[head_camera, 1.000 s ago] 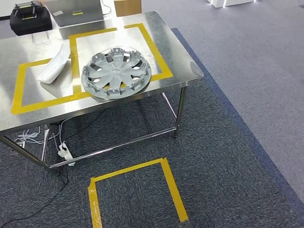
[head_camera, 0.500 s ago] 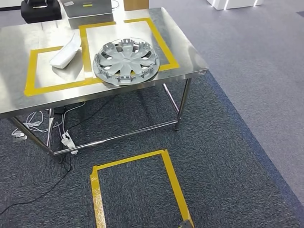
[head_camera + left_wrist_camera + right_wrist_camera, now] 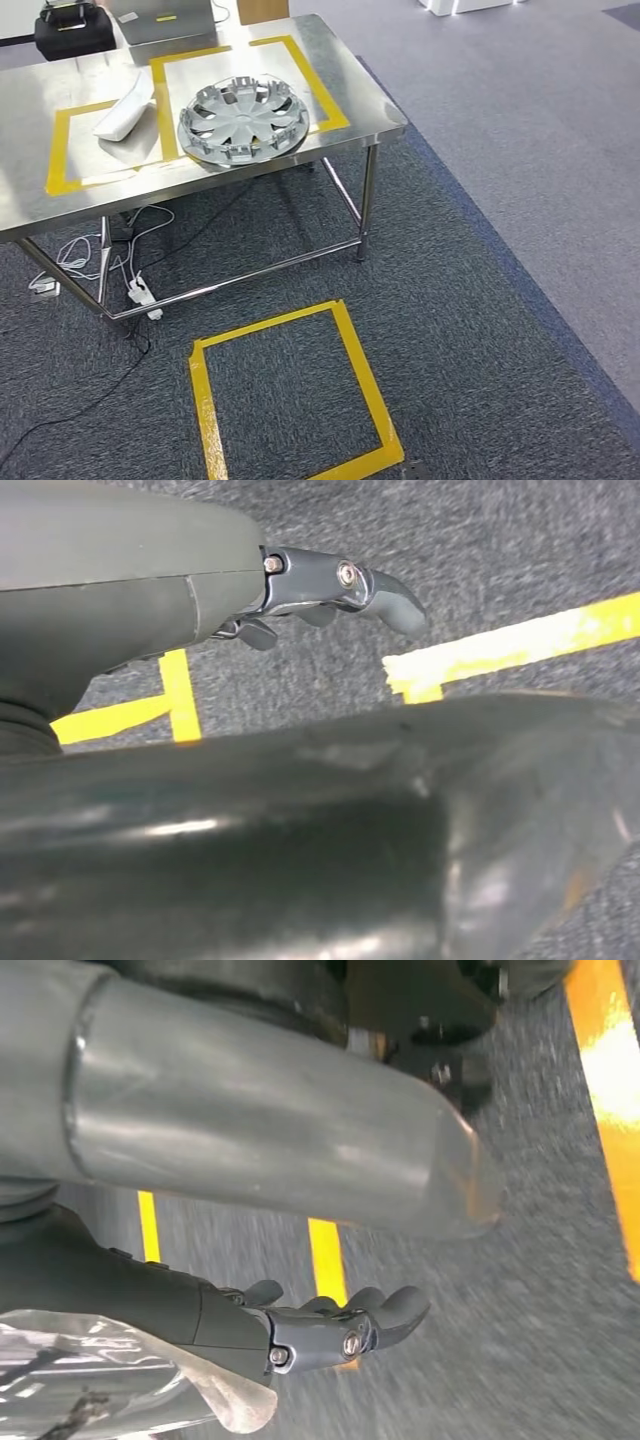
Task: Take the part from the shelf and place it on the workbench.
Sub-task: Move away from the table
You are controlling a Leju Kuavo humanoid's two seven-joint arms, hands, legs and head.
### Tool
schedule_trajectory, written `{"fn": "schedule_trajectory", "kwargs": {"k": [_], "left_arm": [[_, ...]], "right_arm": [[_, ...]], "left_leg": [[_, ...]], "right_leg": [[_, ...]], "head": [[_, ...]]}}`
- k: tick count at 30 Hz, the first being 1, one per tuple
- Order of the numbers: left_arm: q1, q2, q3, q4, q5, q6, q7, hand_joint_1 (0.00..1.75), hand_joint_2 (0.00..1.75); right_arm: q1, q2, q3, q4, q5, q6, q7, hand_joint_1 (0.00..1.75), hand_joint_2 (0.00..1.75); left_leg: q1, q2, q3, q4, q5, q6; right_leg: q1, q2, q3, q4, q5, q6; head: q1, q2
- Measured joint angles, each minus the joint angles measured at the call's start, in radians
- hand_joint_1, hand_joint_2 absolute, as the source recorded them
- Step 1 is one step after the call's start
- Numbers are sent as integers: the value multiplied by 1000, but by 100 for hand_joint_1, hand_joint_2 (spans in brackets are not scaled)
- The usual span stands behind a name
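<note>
A silver wheel cover [image 3: 243, 120] lies flat on the steel workbench [image 3: 362, 105], in the right marked field, over its front tape edge. To its left a white curved part [image 3: 124, 105] lies inside the left field. My left hand [image 3: 324, 585] hangs over the dark carpet beside yellow floor tape, its fingers loosely stretched out and holding nothing. My right hand [image 3: 332, 1325] hangs the same way above the carpet, fingers out and empty. Clear plastic film [image 3: 113, 1380] is wrapped near the right wrist.
A yellow tape square [image 3: 290, 400] marks the carpet in front of the bench. Under the bench lie a power strip [image 3: 140, 293] and loose cables. A black case [image 3: 74, 30] and a grey box [image 3: 162, 15] stand at the bench's far edge.
The whole picture has shifted, so the camera moved: the bench now sits further up and left, and the floor tape square shows almost in full. The things on the bench lie as before.
</note>
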Motion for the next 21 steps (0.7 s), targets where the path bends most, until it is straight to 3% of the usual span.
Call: {"fn": "schedule_trajectory", "kwargs": {"k": [1, 2, 3, 5, 7, 9, 11, 13, 15, 17, 18, 19, 21], "left_arm": [[0, 1, 0, 0, -2, -7, 5, 0, 0], [0, 2, -1, 0, -4, -14, 10, 0, 0], [0, 2, -2, 0, -7, -20, 14, 0, 0], [0, 3, -3, 0, -10, -29, 21, 0, 0], [1, 4, -4, 0, -12, -32, 25, 0, 0], [2, 5, -5, 0, -12, -33, 30, 0, 0], [-1, 5, -8, 0, -15, -34, 33, 0, 0], [-6, 2, -12, 0, -20, -35, 35, 0, 0], [-5, 1, -16, 0, -23, -38, 37, 0, 0], [-3, 1, -20, 0, -24, -40, 39, 0, 0], [-3, 0, -22, 0, -25, -41, 40, 0, 0], [-3, 0, -23, 0, -26, -42, 40, 0, 0], [-5, 0, -25, 0, -28, -43, 40, 0, 0]], "right_arm": [[0, 1, -18, 0, -25, 6, -5, 0, 0], [0, 2, -37, 0, -48, 11, -10, 0, 0], [0, 3, -57, 0, -67, 15, -16, 0, 0], [-1, 6, -90, 0, -91, 21, -30, 0, 0], [-4, 12, -117, 0, -104, 25, -39, 0, 0], [-7, 15, -137, 0, -114, 28, -46, 0, 0], [-6, 17, -158, -1, -129, 31, -53, 0, 0], [-5, 17, -180, -2, -144, 35, -62, 0, 0], [-7, 17, -198, -4, -154, 39, -71, 0, 0], [-7, 17, -212, -5, -161, 42, -75, 0, 0], [-5, 17, -219, -5, -163, 42, -76, 0, 0], [-4, 17, -225, -6, -165, 43, -76, 0, 0], [-5, 17, -235, -7, -169, 43, -77, 0, 0]], "left_leg": [[1, 0, -13, 66, -35, -4], [2, 0, -18, 112, -49, -6], [2, -1, -9, 124, -43, -6], [4, -15, 59, 33, 11, -2], [6, -56, 134, -90, 42, 9], [6, -78, 156, -134, 40, 17], [7, -56, 154, -150, 42, 23], [13, -32, 152, -168, 47, 35], [15, -8, 144, -173, 53, 43], [15, 20, 136, -171, 57, 43], [16, 34, 133, -169, 58, 42], [17, 48, 131, -168, 59, 40], [19, 71, 130, -163, 60, 32]], "right_leg": [[0, 4, -11, 3, 7, -1], [0, 10, -21, 9, 13, 0], [0, 17, -31, 16, 17, 1], [0, 34, -48, 34, 22, 3], [0, 54, -69, 53, 24, 8], [-2, 74, -87, 63, 31, 18], [-4, 86, -102, 68, 36, 31], [-2, 55, -133, 106, 9, 41], [-5, 16, -189, 217, -53, 52], [-11, 6, -238, 330, -94, 62], [-14, 3, -240, 343, -89, 67], [-17, -3, -220, 315, -66, 70], [-21, -39, -140, 178, -7, 78]], "head": [[0, 0], [0, 0], [0, 0], [0, 0], [1, 0], [0, 0], [-1, 0], [5, 0], [14, 0], [17, 0], [17, 0], [17, 0], [17, 0]]}}
